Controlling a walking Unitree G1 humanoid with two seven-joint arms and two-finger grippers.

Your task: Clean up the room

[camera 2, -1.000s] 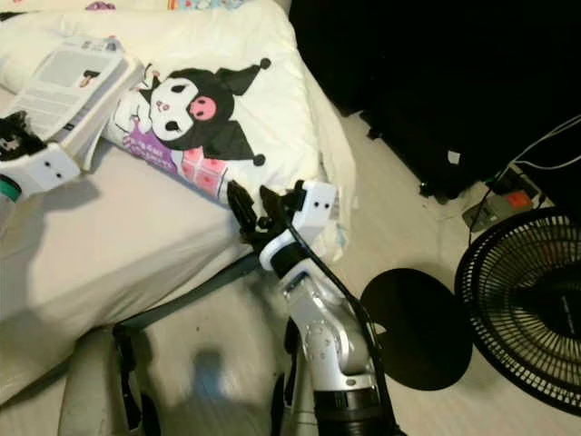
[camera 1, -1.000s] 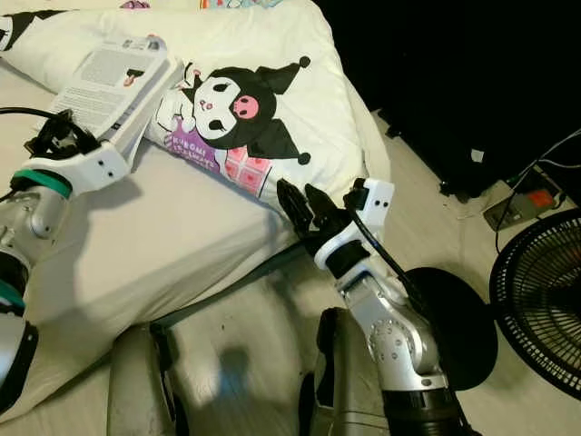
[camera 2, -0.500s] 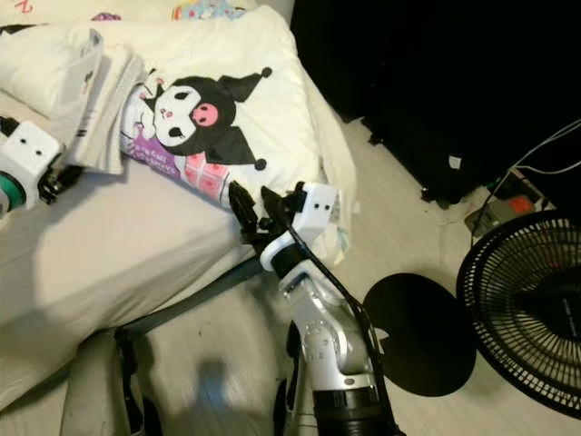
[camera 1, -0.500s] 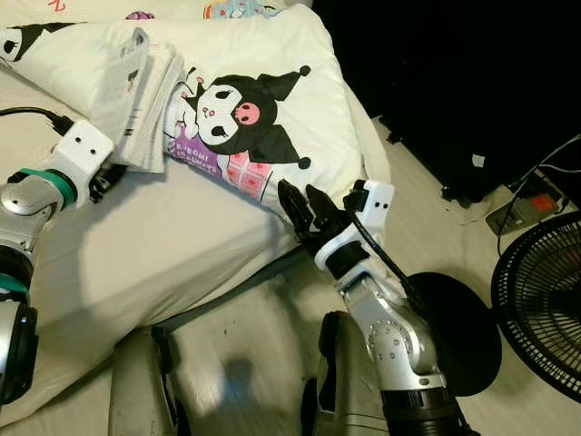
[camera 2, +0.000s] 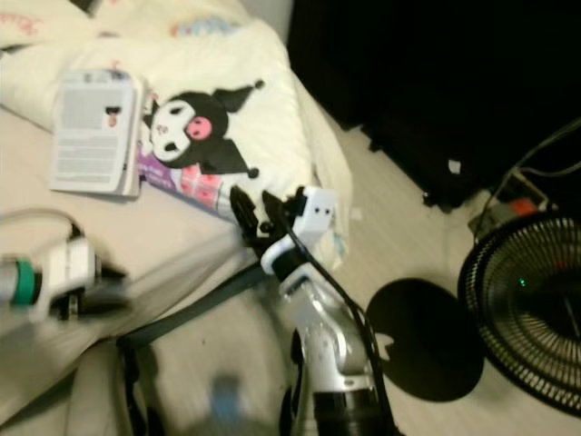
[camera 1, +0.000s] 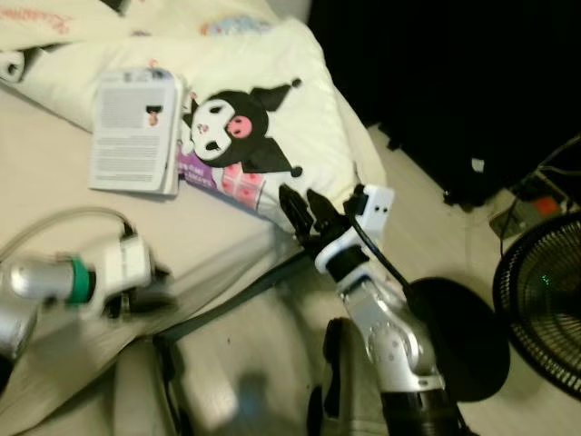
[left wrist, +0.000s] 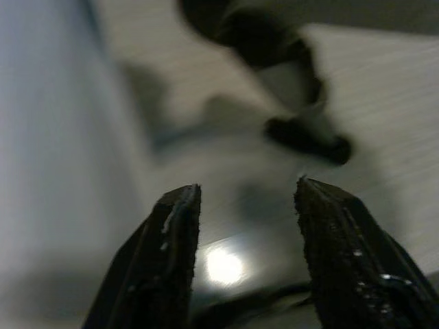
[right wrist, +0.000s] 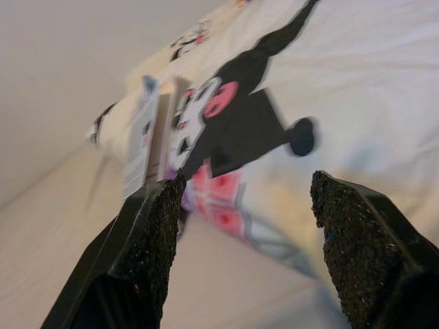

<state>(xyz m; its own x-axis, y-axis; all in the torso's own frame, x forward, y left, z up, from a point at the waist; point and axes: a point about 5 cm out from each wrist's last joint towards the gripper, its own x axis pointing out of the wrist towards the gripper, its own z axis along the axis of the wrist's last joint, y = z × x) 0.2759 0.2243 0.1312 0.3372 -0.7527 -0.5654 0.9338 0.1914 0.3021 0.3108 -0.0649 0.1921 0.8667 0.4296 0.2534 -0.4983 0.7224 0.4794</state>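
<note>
The book (camera 1: 136, 132) has been released on the bed (camera 1: 54, 218), leaning against the cartoon pillow (camera 1: 263, 118), the left tool (left wrist: 243, 226) withdrawn, open and empty, the right tool (camera 1: 304, 209) likewise parted, so another item can be sought.

Head stereo pair looks forward and down from above onto bed (camera 1: 109, 227) corner and floor (camera 1: 436, 236); both eyes share book (camera 1: 136, 132), cartoon pillow (camera 1: 263, 118), fan (camera 2: 526, 300). Left wrist view looks along open left tool (left wrist: 243, 267), close to blurred floor. Right wrist view looks low along open right tool (right wrist: 243, 253), near the pillow and book.
</note>
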